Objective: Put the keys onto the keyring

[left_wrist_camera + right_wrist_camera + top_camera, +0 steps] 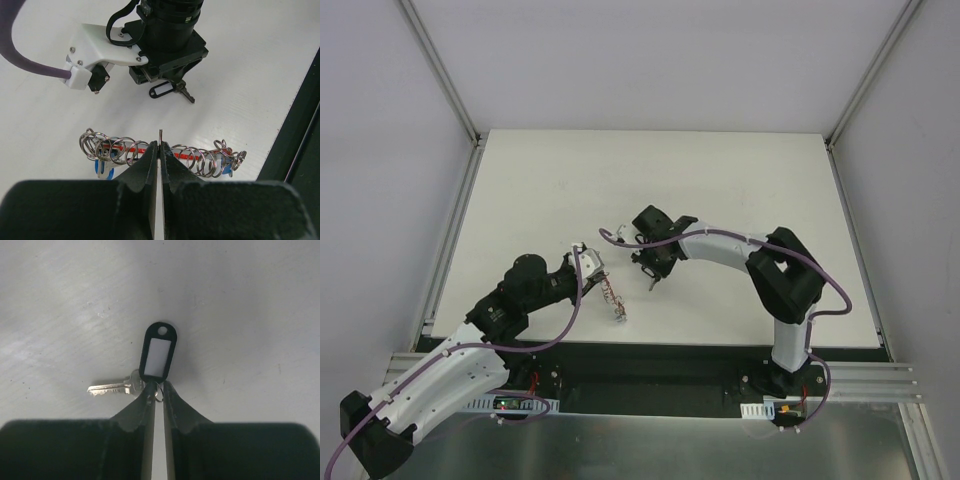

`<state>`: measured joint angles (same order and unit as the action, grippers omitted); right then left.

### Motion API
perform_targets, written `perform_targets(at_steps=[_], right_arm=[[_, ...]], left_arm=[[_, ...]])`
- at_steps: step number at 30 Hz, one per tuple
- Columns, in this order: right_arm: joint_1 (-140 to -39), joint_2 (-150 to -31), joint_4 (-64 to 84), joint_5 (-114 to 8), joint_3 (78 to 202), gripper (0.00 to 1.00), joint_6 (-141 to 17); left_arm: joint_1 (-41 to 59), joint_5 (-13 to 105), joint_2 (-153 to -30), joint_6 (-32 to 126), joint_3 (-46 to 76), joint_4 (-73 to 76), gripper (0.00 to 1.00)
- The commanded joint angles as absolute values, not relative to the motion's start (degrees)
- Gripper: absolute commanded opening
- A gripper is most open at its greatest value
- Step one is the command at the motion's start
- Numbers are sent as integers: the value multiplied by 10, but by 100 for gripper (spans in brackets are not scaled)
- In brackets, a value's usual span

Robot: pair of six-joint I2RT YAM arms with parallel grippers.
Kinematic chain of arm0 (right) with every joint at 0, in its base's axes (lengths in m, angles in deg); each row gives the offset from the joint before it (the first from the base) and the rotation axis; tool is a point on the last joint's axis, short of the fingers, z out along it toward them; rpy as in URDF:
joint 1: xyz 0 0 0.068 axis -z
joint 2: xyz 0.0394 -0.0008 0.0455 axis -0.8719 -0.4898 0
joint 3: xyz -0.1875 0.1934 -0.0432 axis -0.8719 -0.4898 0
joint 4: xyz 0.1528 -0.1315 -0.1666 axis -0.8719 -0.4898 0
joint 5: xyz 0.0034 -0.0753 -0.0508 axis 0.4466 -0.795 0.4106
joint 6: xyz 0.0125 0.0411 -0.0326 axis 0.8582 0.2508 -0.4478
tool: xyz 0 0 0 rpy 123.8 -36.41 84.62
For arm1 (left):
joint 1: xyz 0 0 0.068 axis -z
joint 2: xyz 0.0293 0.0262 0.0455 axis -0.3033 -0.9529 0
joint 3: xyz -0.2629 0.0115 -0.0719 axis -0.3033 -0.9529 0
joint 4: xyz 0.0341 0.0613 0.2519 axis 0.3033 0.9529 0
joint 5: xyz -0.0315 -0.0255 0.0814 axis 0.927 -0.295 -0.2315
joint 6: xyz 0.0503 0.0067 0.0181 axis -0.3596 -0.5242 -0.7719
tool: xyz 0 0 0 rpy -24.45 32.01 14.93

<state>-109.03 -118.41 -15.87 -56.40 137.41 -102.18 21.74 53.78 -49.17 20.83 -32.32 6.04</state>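
Left pincer (160,146) is pressed together on one thin ring of the keyring (200,159). Its coils, red strip and blue bits spread to 3 and 9 o'clock of the tips; contact with the surface (720,180) unclear. Right pincer (156,391) is closing on the small loop of the black-tag key (159,352), tag pointing to 12 o'clock, silver blade to 9. In the left wrist view the key sits at 12 o'clock of the keyring, apart.

The keyring (115,150), a row of silvery rings strung along a red strip with blue bits, stretched sideways, pinched mid-length by the left gripper (160,146). A silvery key (112,387) with a black, white-windowed tag (159,352) lay flat on the worktop (240,305), its small ring between the right gripper's (157,391) tips.
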Motion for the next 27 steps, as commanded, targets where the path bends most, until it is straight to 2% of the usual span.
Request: perform_targets(at_steps=[1,6,7,12,20,23,27], right_arm=[[-1095,-1180,-201,-602,1351,8,-1001],[-1095,-1134,-218,-623,1329,7,-983],[-1095,-1124,-226,-627,1329,2,-980],[-1095,-1084,-277,-667,1335,1,-969],[-1094,-988,-457,-794,1328,1,-956],[-1094,-985,-497,-827,1329,1,-966],[-1094,-1038,-498,-835,1331,1,-983]], left_arm=[[221,537,-479,213,-305,29,0],[221,540,-479,211,-305,28,0],[221,540,-480,210,-304,29,0],[221,545,-477,209,-303,30,0],[221,551,-477,206,-304,29,0],[221,553,-480,203,-301,28,0],[221,556,-476,203,-302,28,0]])
